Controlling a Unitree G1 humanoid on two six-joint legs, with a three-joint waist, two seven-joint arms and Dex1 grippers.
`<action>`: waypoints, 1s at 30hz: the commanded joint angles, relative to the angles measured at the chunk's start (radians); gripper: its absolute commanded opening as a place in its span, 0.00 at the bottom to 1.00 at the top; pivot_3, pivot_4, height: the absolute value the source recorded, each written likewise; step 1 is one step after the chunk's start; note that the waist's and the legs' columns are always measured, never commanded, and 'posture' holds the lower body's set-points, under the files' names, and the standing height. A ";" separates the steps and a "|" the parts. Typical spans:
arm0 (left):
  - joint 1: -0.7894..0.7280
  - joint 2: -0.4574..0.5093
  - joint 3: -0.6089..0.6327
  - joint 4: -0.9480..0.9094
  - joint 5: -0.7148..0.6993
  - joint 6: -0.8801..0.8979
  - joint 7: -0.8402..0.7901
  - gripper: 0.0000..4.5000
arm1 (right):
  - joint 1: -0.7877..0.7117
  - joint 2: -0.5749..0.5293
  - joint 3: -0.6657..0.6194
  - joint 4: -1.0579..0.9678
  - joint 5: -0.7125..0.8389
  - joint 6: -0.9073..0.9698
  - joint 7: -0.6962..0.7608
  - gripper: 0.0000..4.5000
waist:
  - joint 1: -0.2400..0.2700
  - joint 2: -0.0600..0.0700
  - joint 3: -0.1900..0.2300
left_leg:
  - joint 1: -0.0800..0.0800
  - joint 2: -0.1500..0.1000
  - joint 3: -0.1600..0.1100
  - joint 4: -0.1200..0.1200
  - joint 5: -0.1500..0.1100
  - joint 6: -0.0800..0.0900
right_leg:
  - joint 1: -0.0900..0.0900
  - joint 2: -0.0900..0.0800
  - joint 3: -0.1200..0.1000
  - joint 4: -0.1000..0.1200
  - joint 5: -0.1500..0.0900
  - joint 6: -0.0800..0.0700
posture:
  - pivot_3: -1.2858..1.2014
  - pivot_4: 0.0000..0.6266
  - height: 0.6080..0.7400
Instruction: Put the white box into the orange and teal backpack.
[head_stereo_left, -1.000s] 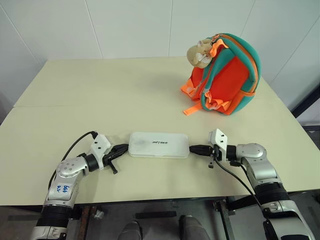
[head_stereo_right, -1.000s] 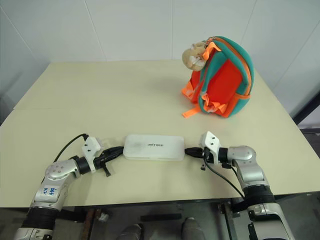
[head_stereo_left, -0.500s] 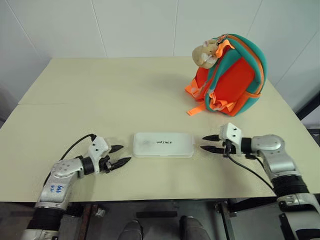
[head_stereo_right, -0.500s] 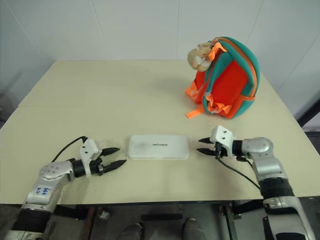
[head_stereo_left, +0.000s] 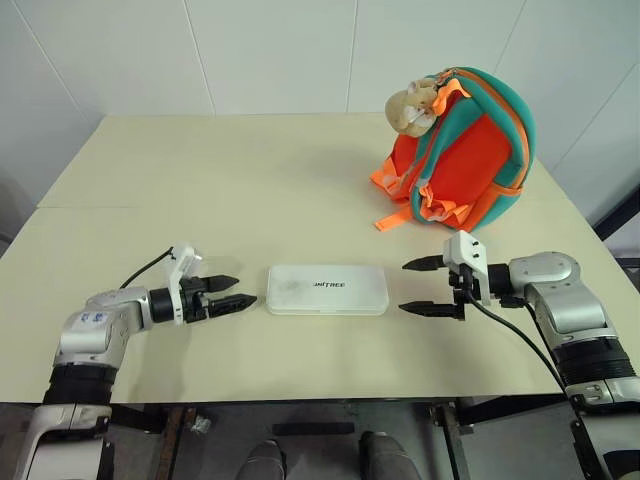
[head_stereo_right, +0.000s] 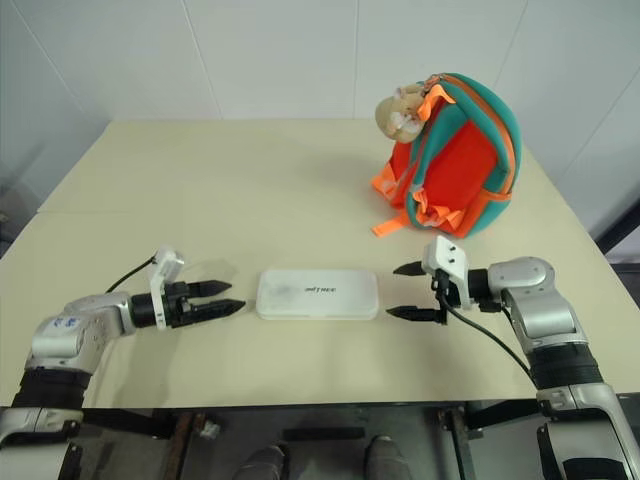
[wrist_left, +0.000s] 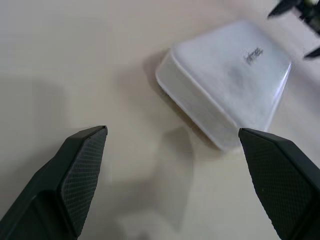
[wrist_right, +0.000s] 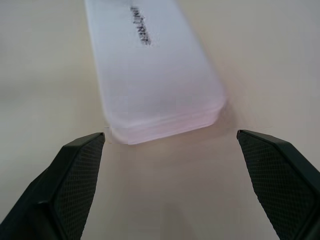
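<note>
Both grippers backed off the white box (head_stereo_left: 327, 289) and spread wide: left gripper (head_stereo_left: 230, 292), right gripper (head_stereo_left: 420, 285). Box lies flat mid-table, near the backpack (head_stereo_left: 458, 148). Looks rigid, slick, light; you'd best pinch its short ends.

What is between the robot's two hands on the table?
The white box lies flat between the left gripper and right gripper, both open and touching nothing, as the left eye view shows.

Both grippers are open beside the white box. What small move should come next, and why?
Probably the right gripper should ease in toward the white box until its near end sits between the fingers, then close. Both it and the left gripper stand open, short of the box's ends.
</note>
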 joint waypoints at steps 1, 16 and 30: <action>-0.064 -0.019 -0.002 0.059 -0.043 0.128 -0.011 1.00 | -0.009 -0.008 0.014 0.008 -0.034 -0.040 -0.013 0.99 | 0.000 0.000 0.000 | 0.000 0.000 0.000 0.000 0.000 0.000 | 0.000 0.000 0.000 0.000 0.000 0.000 | 0.52 0.24 1.00; -0.211 -0.145 0.006 0.255 -0.096 0.431 0.012 1.00 | -0.025 0.077 0.013 -0.020 0.010 0.006 -0.031 0.99 | 0.004 0.000 0.000 | 0.000 0.000 -0.001 0.001 0.000 -0.001 | 0.001 0.000 0.000 0.001 0.000 0.002 | 0.52 0.24 1.00; -0.182 -0.165 -0.041 0.163 -0.167 0.677 0.000 1.00 | -0.025 0.127 0.009 -0.072 0.039 0.046 -0.054 0.99 | -0.001 0.000 0.000 | 0.001 -0.001 -0.001 0.001 -0.002 -0.001 | 0.002 0.000 0.000 0.000 -0.001 0.003 | 0.52 0.24 1.00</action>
